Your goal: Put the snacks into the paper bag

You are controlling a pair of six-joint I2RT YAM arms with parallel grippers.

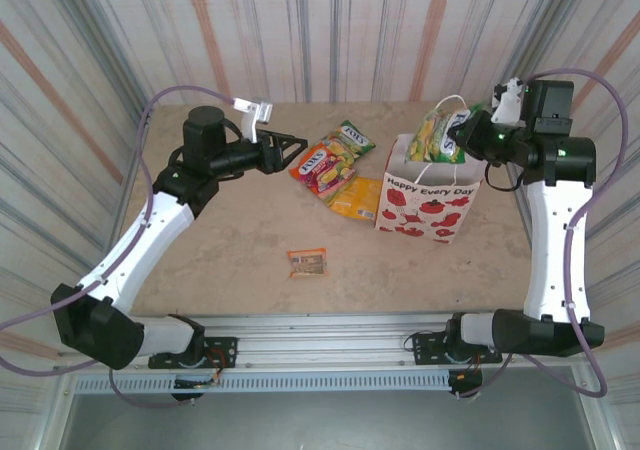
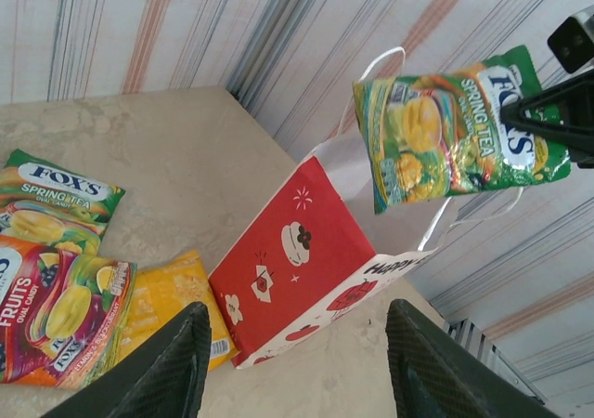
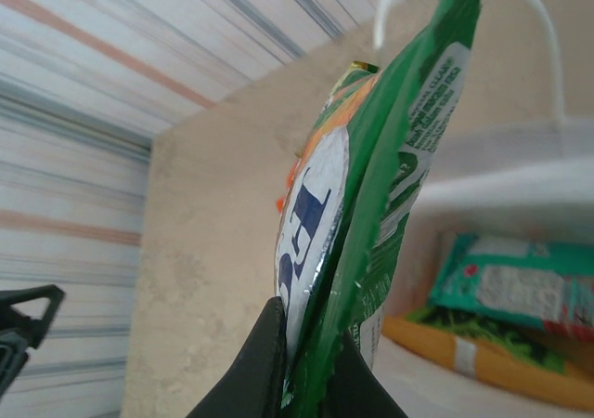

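Observation:
My right gripper (image 1: 468, 136) is shut on a green "Fox's" snack packet (image 1: 438, 136), which hangs just above the open top of the white apple-print paper bag (image 1: 428, 208). In the right wrist view the fingers (image 3: 269, 362) pinch the packet's lower edge (image 3: 371, 204), and a teal packet (image 3: 520, 288) and an orange-yellow one (image 3: 464, 355) lie inside the bag. My left gripper (image 1: 297, 152) is open and holds nothing, left of the snacks on the table: a green Fox's (image 1: 351, 137), a red-orange Fox's (image 1: 322, 166), an orange-yellow packet (image 1: 357, 198) and a tiny brown one (image 1: 307, 262).
The left wrist view looks between its open fingers (image 2: 172, 367) at the bag's red side (image 2: 297, 251), with the held packet (image 2: 445, 130) above it. Striped walls close in the table (image 1: 220, 260) at the back and both sides. The bag's cord handles (image 3: 548, 28) stand up beside the packet.

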